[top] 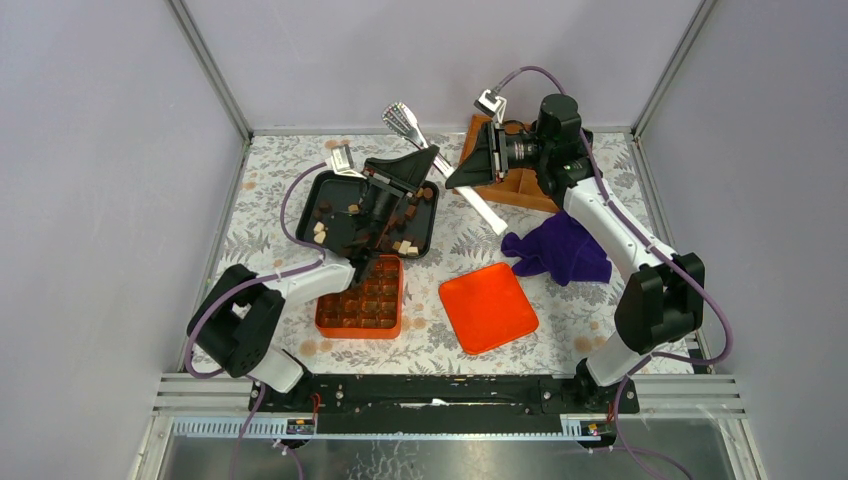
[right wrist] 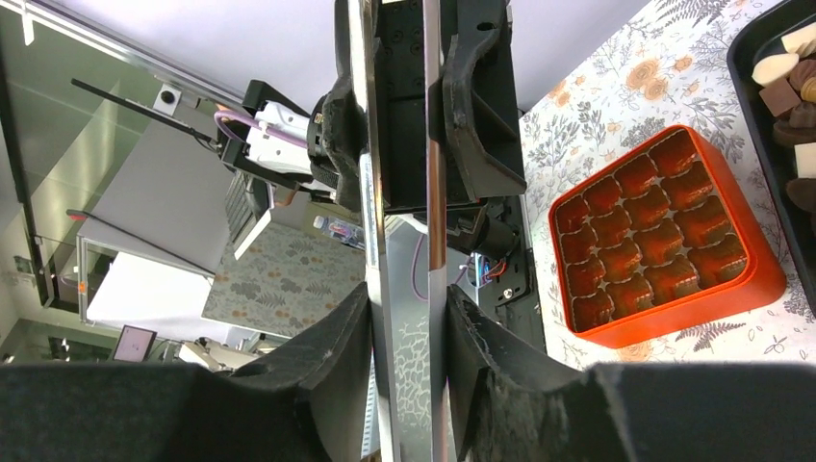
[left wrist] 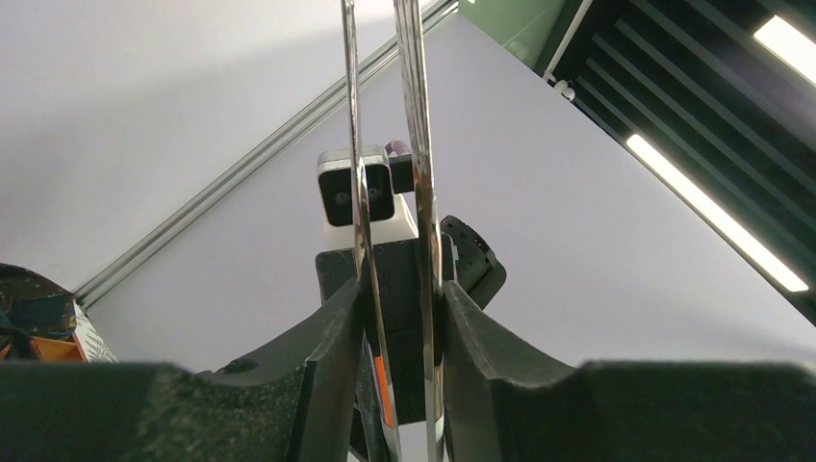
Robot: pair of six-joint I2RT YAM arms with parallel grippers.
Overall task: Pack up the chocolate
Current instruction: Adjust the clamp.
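- The chocolate [top: 320, 233] is lying as loose dark, light brown and cream pieces in a black tray [top: 305, 200] at the left of the floral table.
- An orange box [top: 360, 325] with a grid of cells is sitting just in front of the tray. Its cells are holding no pieces.
- The left gripper [left wrist: 399, 298] is reaching over the tray's right side. Its fingers are pressing from both sides on the two metal arms of the tongs [top: 483, 207], narrowly parted and gripping them.
- The tongs are lying aslant between the two arms, with the toothed head pointing to the back wall.
- The right gripper [right wrist: 406, 308] is facing the left one and clamping the same tongs, with its pads against both metal arms.
- An orange lid [top: 488, 307] is lying flat right of the box, apart from it.
- A purple cloth [top: 560, 250] is lying crumpled beside the right arm.
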